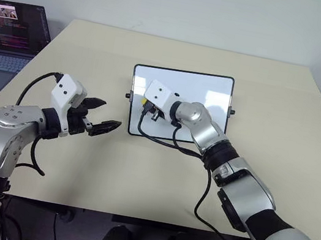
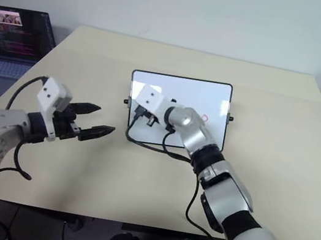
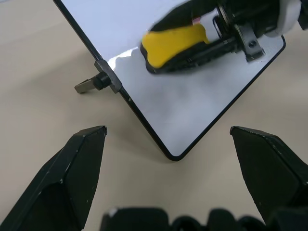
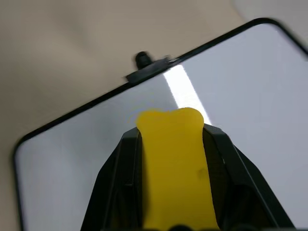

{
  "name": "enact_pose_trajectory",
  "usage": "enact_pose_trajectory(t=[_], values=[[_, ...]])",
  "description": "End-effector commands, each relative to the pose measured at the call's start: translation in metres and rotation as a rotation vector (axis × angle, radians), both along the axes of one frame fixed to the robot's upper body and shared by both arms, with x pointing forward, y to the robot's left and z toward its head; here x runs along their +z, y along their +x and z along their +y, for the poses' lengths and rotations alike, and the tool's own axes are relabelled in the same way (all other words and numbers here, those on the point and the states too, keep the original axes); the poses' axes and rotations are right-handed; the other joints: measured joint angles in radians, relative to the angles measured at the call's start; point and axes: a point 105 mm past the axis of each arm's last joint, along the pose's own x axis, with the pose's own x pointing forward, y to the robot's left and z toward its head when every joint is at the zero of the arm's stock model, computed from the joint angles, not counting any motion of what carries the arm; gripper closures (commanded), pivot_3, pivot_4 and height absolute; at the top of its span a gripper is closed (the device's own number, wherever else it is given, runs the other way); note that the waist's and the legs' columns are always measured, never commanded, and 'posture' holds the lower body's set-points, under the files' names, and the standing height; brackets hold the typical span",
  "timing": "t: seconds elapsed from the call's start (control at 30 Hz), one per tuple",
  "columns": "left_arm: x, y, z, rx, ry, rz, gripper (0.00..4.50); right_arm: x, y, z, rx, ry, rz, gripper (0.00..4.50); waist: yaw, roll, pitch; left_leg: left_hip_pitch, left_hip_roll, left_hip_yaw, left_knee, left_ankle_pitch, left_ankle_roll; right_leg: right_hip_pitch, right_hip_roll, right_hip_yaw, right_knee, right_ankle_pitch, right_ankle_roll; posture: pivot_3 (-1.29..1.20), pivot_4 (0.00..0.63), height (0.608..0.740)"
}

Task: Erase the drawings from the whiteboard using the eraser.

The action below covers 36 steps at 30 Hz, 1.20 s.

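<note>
The right gripper is clamping the eraser by its long sides, pressing it onto the whiteboard near the board's left edge. The eraser appears light and slightly compressible; the glossy board may be sliding under pressure. The left gripper is hovering wide open beside the board's left edge.

I'm looking down from the head's stereo pair over the table; both wrist cameras are sitting close, facing the whiteboard from opposite sides, both sharing the eraser.
</note>
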Motion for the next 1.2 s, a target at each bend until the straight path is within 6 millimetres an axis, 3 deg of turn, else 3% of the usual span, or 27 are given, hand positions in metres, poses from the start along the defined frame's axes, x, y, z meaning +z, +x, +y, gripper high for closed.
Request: enact_pose_trajectory(t=[0.03,0.23,0.33,0.53,0.67,0.77,0.83,1.07,1.2], values=[[0.010,-0.002,-0.003,-0.016,0.015,-0.047,0.00,0.003,0.012,-0.020,-0.067,-0.020,-0.018,3.18,0.000,0.000,0.000,0.000,0.000,0.000,0.000,0.000,0.000,0.000,0.000,0.000,0.000,0.000,0.000,0.00,0.150,0.740],[0.009,-0.002,-0.004,-0.020,0.014,-0.044,0.00,-0.040,-0.004,-0.024,0.033,-0.182,0.133,3.18,-0.002,0.000,0.000,0.000,0.000,0.000,-0.001,0.000,0.000,0.000,0.000,0.000,-0.001,0.000,0.000,0.00,0.150,0.740],[0.009,-0.002,-0.004,-0.021,0.014,-0.044,0.00,-0.044,-0.008,-0.023,0.054,-0.200,0.137,3.18,-0.002,0.000,0.000,0.001,0.000,0.000,-0.001,0.000,0.000,0.001,0.000,0.000,0.000,0.000,0.000,0.00,0.150,0.740],[0.007,-0.002,-0.001,-0.014,0.020,-0.040,0.00,0.001,0.010,-0.021,-0.054,-0.064,-0.073,3.18,-0.001,0.000,0.000,0.002,0.000,0.000,0.000,0.001,0.002,0.001,0.000,0.000,0.000,0.001,-0.001,0.00,0.150,0.740],[0.005,-0.003,0.000,-0.010,0.028,-0.035,0.00,-0.009,0.008,-0.020,-0.031,-0.084,-0.026,3.18,-0.001,0.000,0.000,0.002,0.000,0.000,0.000,0.002,0.001,0.001,0.000,0.000,0.000,0.001,-0.001,0.00,0.150,0.740],[0.004,-0.004,0.001,-0.006,0.032,-0.032,0.00,-0.031,-0.008,-0.012,0.077,-0.148,0.071,3.18,-0.002,0.000,0.000,0.001,0.000,0.001,-0.001,0.002,0.002,0.001,0.000,0.000,-0.001,0.001,-0.001,0.00,0.150,0.740],[0.004,-0.004,0.002,-0.005,0.033,-0.031,0.00,-0.035,-0.015,-0.007,0.116,-0.164,0.084,3.18,-0.003,0.000,0.000,0.001,0.000,0.001,-0.002,0.002,0.002,0.001,0.000,0.000,-0.001,0.001,-0.001,0.00,0.150,0.740],[0.003,-0.004,0.002,-0.004,0.032,-0.032,0.00,0.019,-0.001,0.006,0.032,0.012,-0.147,3.18,-0.003,0.001,0.000,0.001,0.001,0.000,-0.001,0.002,0.002,0.000,0.000,0.000,0.000,0.001,-0.001,0.00,0.150,0.740],[0.004,-0.006,0.003,-0.001,0.034,-0.034,0.00,0.022,-0.002,0.014,0.043,0.025,-0.156,3.18,-0.003,0.001,0.001,-0.001,0.000,0.000,-0.002,0.001,0.001,-0.001,0.000,0.000,-0.001,0.001,-0.001,0.00,0.150,0.740]])
